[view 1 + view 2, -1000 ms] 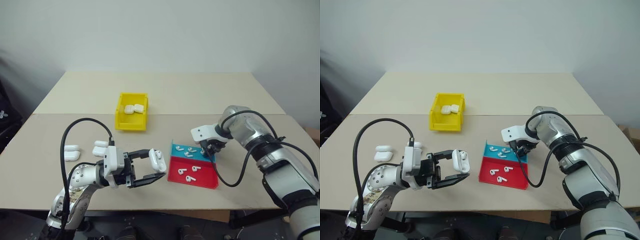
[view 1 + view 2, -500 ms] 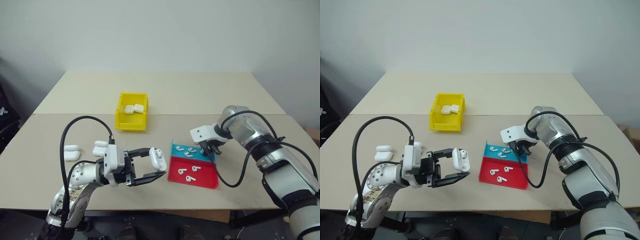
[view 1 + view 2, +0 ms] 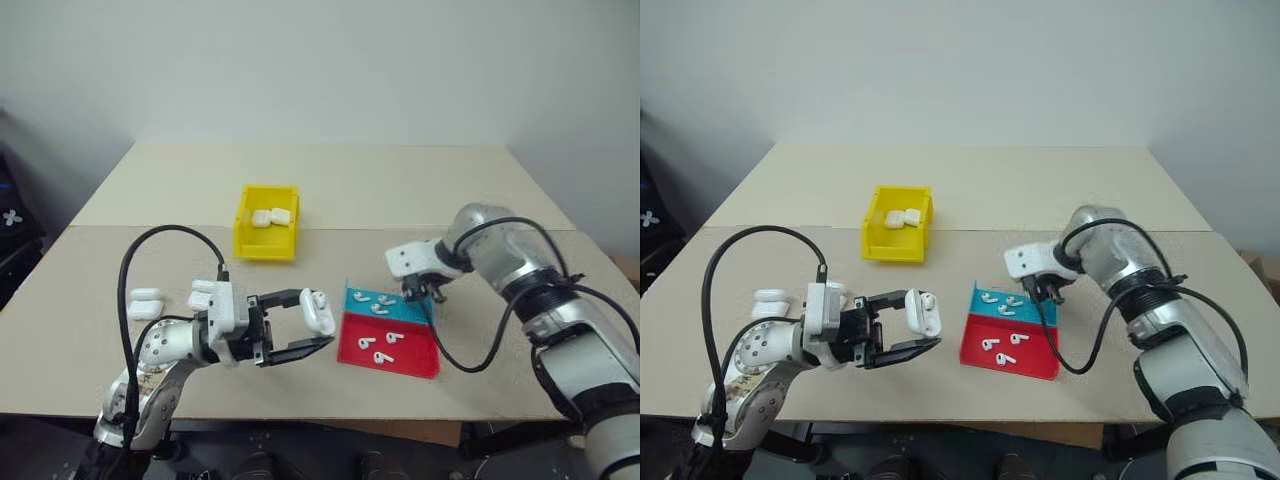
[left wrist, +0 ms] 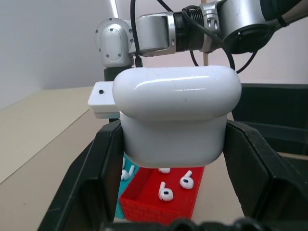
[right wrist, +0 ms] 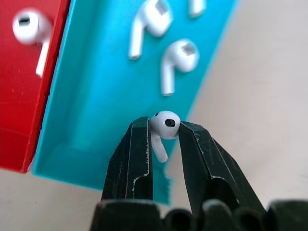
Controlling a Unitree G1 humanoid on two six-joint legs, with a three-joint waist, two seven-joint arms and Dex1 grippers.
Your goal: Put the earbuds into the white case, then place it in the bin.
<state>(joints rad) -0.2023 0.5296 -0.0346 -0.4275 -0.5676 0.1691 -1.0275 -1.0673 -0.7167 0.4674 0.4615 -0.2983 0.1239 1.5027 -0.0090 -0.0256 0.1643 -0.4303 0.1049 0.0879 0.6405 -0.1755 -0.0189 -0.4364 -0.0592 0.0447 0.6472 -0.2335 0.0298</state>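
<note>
My left gripper is shut on the white case and holds it above the table, left of the tray; in the left wrist view the case sits between both fingers. My right gripper points down over the tray's teal half and is shut on one earbud, which hangs just above the teal floor. Several more earbuds lie in the tray. The yellow bin stands further back on the table.
The flat red-and-teal tray lies between the two arms near the front edge. Two white cases lie inside the bin. More cases rest on the table at the left, behind my left arm.
My right gripper has closed on an earbud in the teal half and lifted it a little. The left gripper with the case has stayed about where it was.
</note>
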